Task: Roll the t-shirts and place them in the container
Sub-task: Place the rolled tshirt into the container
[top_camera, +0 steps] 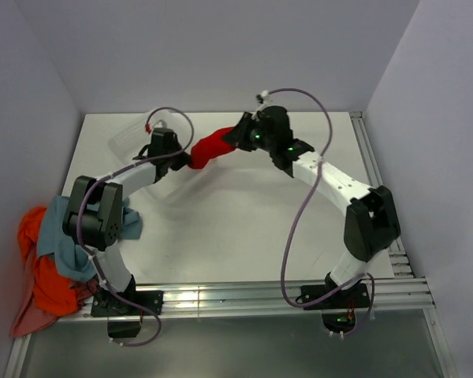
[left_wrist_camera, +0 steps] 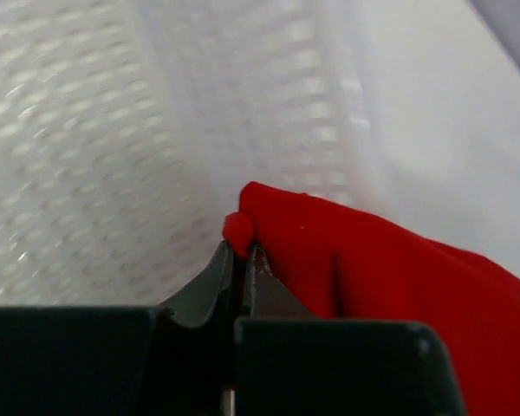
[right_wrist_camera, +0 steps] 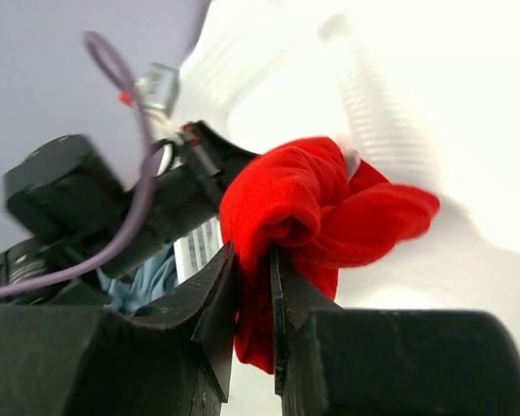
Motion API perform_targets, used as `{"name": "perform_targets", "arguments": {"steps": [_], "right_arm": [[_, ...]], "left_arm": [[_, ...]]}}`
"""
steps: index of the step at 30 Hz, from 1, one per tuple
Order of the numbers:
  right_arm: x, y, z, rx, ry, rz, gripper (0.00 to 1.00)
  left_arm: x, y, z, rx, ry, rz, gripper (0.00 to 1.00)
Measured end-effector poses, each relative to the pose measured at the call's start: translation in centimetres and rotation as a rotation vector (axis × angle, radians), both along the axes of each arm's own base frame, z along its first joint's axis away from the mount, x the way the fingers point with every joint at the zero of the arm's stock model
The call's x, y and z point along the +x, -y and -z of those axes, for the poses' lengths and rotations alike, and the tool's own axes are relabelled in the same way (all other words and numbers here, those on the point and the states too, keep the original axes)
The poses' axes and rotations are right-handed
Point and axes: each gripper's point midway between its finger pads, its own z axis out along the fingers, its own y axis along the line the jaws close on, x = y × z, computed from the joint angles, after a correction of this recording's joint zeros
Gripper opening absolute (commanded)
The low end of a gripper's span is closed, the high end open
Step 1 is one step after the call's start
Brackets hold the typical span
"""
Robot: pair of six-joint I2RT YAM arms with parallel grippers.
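Observation:
The red t-shirt (top_camera: pixel 210 147) hangs bunched into a roll between my two grippers above the far middle of the table. My left gripper (top_camera: pixel 181 160) is shut on its left end; in the left wrist view (left_wrist_camera: pixel 239 251) the jaws pinch a fold of red cloth (left_wrist_camera: pixel 373 269). My right gripper (top_camera: pixel 238 138) is shut on its right end; in the right wrist view (right_wrist_camera: pixel 253 260) red cloth (right_wrist_camera: pixel 312 204) fills the gap between the jaws. A blue-grey t-shirt (top_camera: pixel 63 236), an orange one (top_camera: pixel 43 272) and a pinkish one (top_camera: pixel 27 315) lie heaped at the table's left edge.
A white mesh basket (top_camera: pixel 138 135) stands at the far left, just behind my left gripper, and fills the left wrist view (left_wrist_camera: pixel 95 130). Grey walls close the back and both sides. A metal rail (top_camera: pixel 260 295) runs along the near edge.

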Motion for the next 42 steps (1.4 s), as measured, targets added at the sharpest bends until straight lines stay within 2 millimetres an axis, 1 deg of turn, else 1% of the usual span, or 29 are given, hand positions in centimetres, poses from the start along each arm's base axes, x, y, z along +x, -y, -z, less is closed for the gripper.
{"name": "perform_targets", "arguments": {"steps": [2,3,5,6,8,10,12,14,16,17,19,22,23,24,26,29,31,32,33,34,36,38,40,42], "right_arm": [[0.5,3.6,-0.8,0.005,0.012,0.074,0.0],[0.7,5.0,-1.2,0.006,0.02,0.108,0.0],[0.7,7.3,-1.7,0.007,0.032,0.159,0.0],[0.5,8.1,-1.8,0.007,0.036,0.175,0.0],[-0.2,9.1,-1.8,0.009,0.038,0.188,0.0],[-0.7,9.9,-1.5,0.006,0.032,0.198,0.0],[-1.0,10.4,-1.0,0.003,0.021,0.199,0.0],[-1.1,10.4,-0.9,0.009,0.014,0.183,0.0],[-1.3,10.1,-1.0,0.018,0.01,0.158,0.0],[-1.3,9.9,-0.9,0.022,0.007,0.142,0.0],[-1.2,9.3,-0.7,0.027,-0.003,0.115,0.0],[-0.5,8.4,-0.2,0.032,-0.025,0.075,0.0],[-0.3,8.0,-0.1,0.034,-0.031,0.063,0.0],[0.1,7.6,0.0,0.036,-0.038,0.047,0.0],[1.0,6.9,-0.1,0.04,-0.044,0.022,0.0],[2.6,5.5,0.3,0.044,-0.059,-0.016,0.0],[3.5,4.8,1.4,0.04,-0.081,-0.03,0.0],[3.7,4.5,2.3,0.032,-0.101,-0.034,0.0],[3.9,4.3,3.2,0.022,-0.122,-0.035,0.0],[4.1,4.0,4.2,0.01,-0.144,-0.036,0.0],[4.1,3.5,6.3,-0.019,-0.188,-0.04,0.0],[3.7,2.8,8.1,-0.052,-0.224,-0.05,0.0],[3.2,2.3,9.6,-0.083,-0.253,-0.06,0.0],[2.7,1.9,10.7,-0.115,-0.27,-0.07,0.0]], "left_arm": [[1.4,4.1,-2.4,-0.027,0.042,0.062,0.0],[2.5,6.0,-3.7,-0.041,0.071,0.088,0.0],[4.4,9.6,-6.2,-0.076,0.133,0.131,0.0],[5.0,11.0,-7.1,-0.093,0.156,0.148,0.0],[5.1,13.1,-8.0,-0.113,0.175,0.178,0.0],[4.8,15.1,-8.5,-0.116,0.17,0.209,0.0],[4.6,16.3,-9.0,-0.107,0.172,0.231,0.0],[4.4,16.4,-9.1,-0.091,0.167,0.242,0.0],[4.5,15.4,-9.2,-0.081,0.165,0.239,0.0],[4.8,14.3,-9.2,-0.075,0.162,0.225,0.0],[5.3,10.9,-9.2,-0.057,0.152,0.184,0.0],[5.8,4.9,-9.8,-0.031,0.156,0.092,0.0],[5.9,2.7,-10.3,-0.022,0.166,0.056,0.0],[5.7,1.0,-10.8,-0.014,0.175,0.027,0.0],[5.1,-1.6,-12.2,0.0,0.201,-0.014,0.0],[4.2,-3.6,-14.3,0.018,0.249,-0.042,0.0],[4.2,-4.5,-15.3,0.03,0.279,-0.056,0.0],[4.4,-4.9,-15.5,0.035,0.291,-0.064,0.0],[4.5,-5.3,-15.3,0.037,0.296,-0.069,0.0],[4.5,-5.6,-14.7,0.043,0.289,-0.074,0.0],[4.0,-6.4,-12.7,0.064,0.25,-0.084,0.0],[3.8,-6.8,-11.5,0.08,0.225,-0.09,0.0],[3.8,-7.2,-10.6,0.097,0.208,-0.093,0.0],[4.0,-7.5,-9.8,0.114,0.195,-0.092,0.0]]}}
